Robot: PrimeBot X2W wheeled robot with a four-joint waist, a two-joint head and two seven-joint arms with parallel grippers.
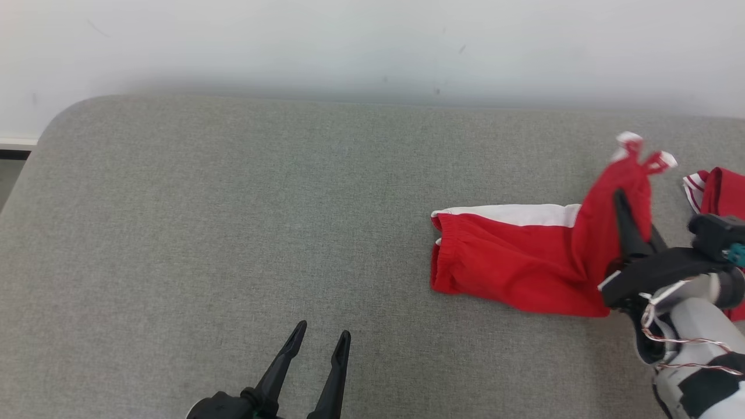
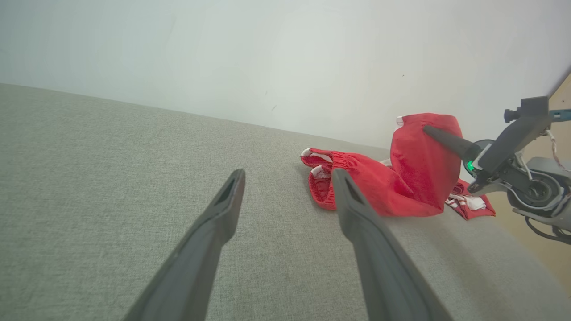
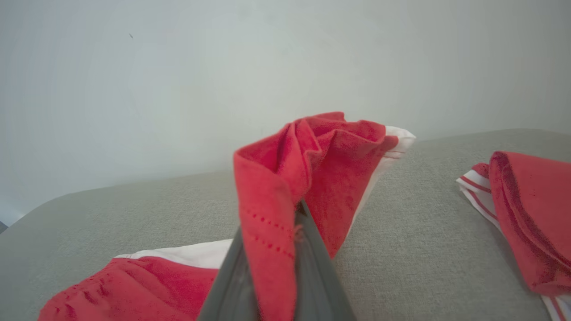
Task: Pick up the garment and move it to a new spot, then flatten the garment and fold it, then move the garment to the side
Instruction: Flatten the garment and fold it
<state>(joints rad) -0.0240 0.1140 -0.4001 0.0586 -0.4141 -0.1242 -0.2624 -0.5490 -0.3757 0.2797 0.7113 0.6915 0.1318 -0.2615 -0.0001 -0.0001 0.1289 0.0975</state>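
My right gripper (image 1: 620, 201) is clenched on a bunched fold of the red cloth shorts (image 1: 500, 262), a soft pair with a white side stripe and a gathered elastic waistband. In the right wrist view its two long dark fingers (image 3: 317, 281) rise pressed together, with the red fabric pinched between them and draped over the left one. The gripped fold stands up past the tips, its white edge pointing toward 2 o'clock.

In the head view that raised part sits at about 3 o'clock, lifted off the surface. The rest of the shorts lies flat and trails toward 9 o'clock, ending in the waistband (the white stripe runs along the upper edge). It all rests on a grey woven upholstered surface (image 1: 233, 203), with a plain white wall (image 1: 349, 46) behind it at 12 o'clock.

My left gripper (image 1: 323, 331) is released, its fingers spread with nothing between them. It sits between 6 and 7 o'clock in the head view, well apart from the shorts. In the left wrist view the shorts lie beyond the right-hand finger at about 2 o'clock, and the right gripper reaches in from 3 o'clock with its tip buried in the raised fold.

A second red cloth piece with white striped trim (image 1: 722, 189) lies at 3 o'clock, just past the right gripper. In the right wrist view bare grey surface separates it from the shorts.
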